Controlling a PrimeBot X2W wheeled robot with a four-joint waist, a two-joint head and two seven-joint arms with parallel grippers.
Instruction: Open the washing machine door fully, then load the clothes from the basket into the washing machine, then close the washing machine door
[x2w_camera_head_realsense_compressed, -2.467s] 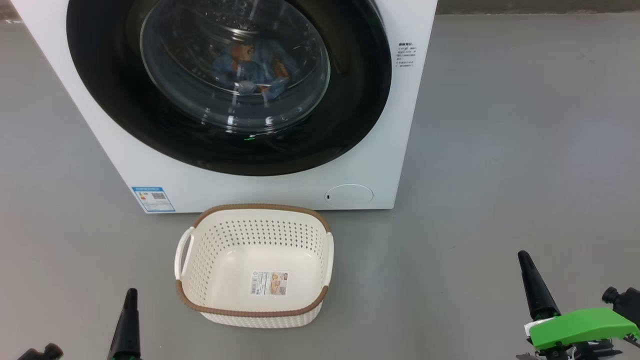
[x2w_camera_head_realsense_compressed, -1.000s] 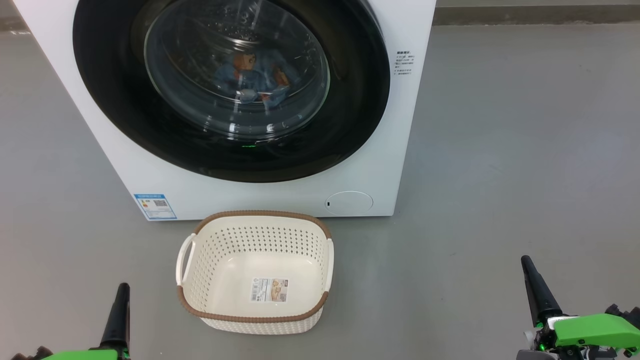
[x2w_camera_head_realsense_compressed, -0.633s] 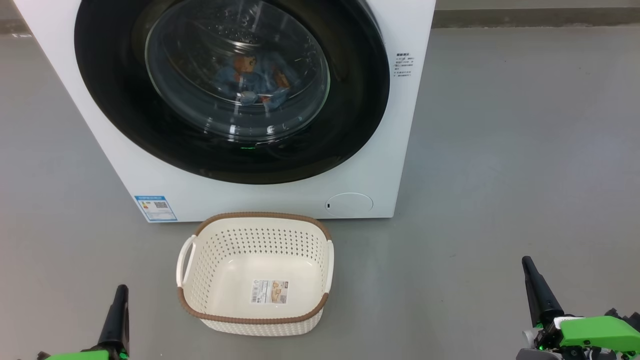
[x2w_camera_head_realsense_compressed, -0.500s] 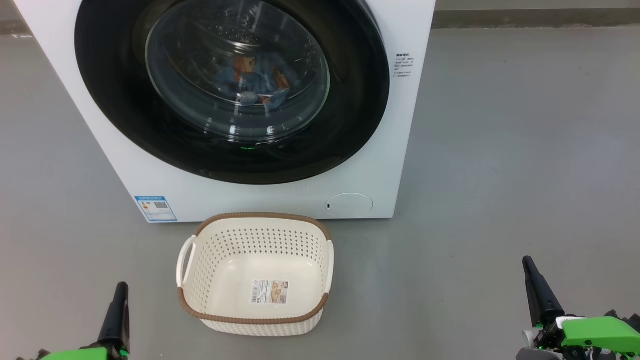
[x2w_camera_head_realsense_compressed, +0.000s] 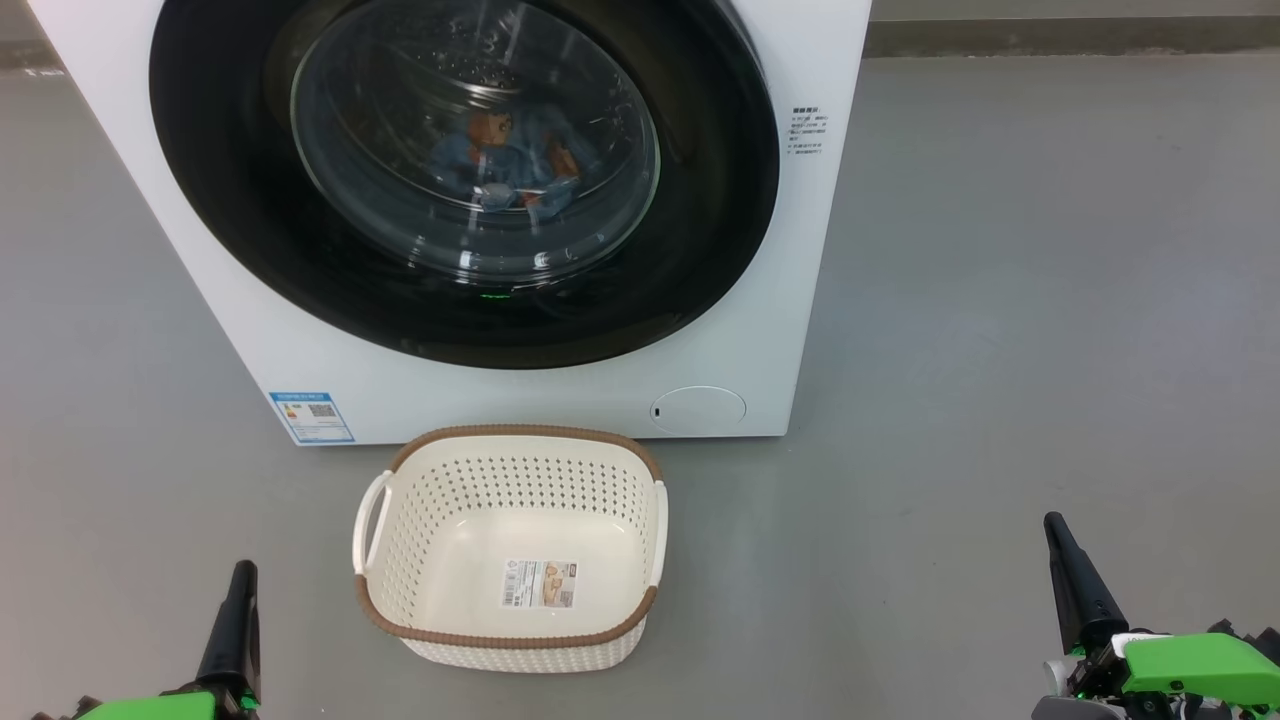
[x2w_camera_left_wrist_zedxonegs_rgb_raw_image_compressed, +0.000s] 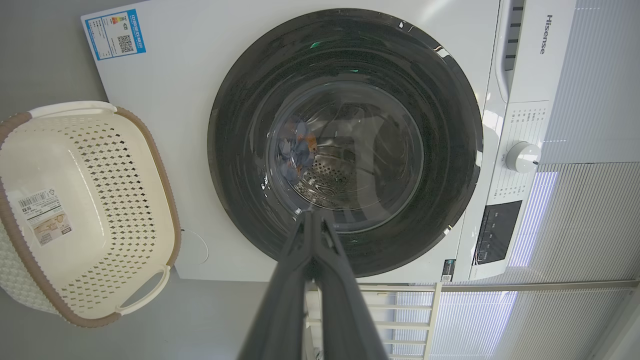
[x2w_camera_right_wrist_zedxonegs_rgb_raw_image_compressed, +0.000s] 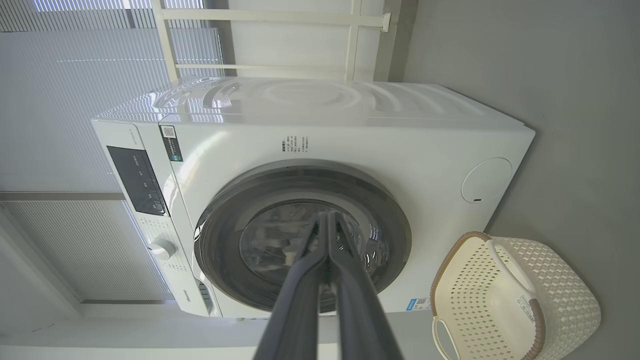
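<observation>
The white washing machine (x2w_camera_head_realsense_compressed: 800, 250) stands ahead with its round black door (x2w_camera_head_realsense_compressed: 230, 250) closed flat against the front. Through the door's glass I see the light-blue clothes (x2w_camera_head_realsense_compressed: 505, 165) with orange-brown figures lying in the drum. The cream basket (x2w_camera_head_realsense_compressed: 410, 560) with a brown rim sits on the floor in front of the machine, holding only a paper label on its bottom. My left gripper (x2w_camera_head_realsense_compressed: 242, 572) is low at the left of the basket, shut and empty. My right gripper (x2w_camera_head_realsense_compressed: 1052, 525) is far to the right, shut and empty. In the wrist views both pairs of fingers (x2w_camera_left_wrist_zedxonegs_rgb_raw_image_compressed: 312, 250) (x2w_camera_right_wrist_zedxonegs_rgb_raw_image_compressed: 327, 250) are pressed together.
Grey floor (x2w_camera_head_realsense_compressed: 1000, 300) surrounds the machine, with wide room on the right. A control panel and a white knob (x2w_camera_left_wrist_zedxonegs_rgb_raw_image_compressed: 520, 157) are on the machine's top front. White blinds (x2w_camera_right_wrist_zedxonegs_rgb_raw_image_compressed: 75, 75) and a white frame stand behind it.
Since the earliest frame the whole picture has shifted down a little, so the camera moved. The left gripper sits slightly higher in the head view. Over the last second nothing has visibly changed.
</observation>
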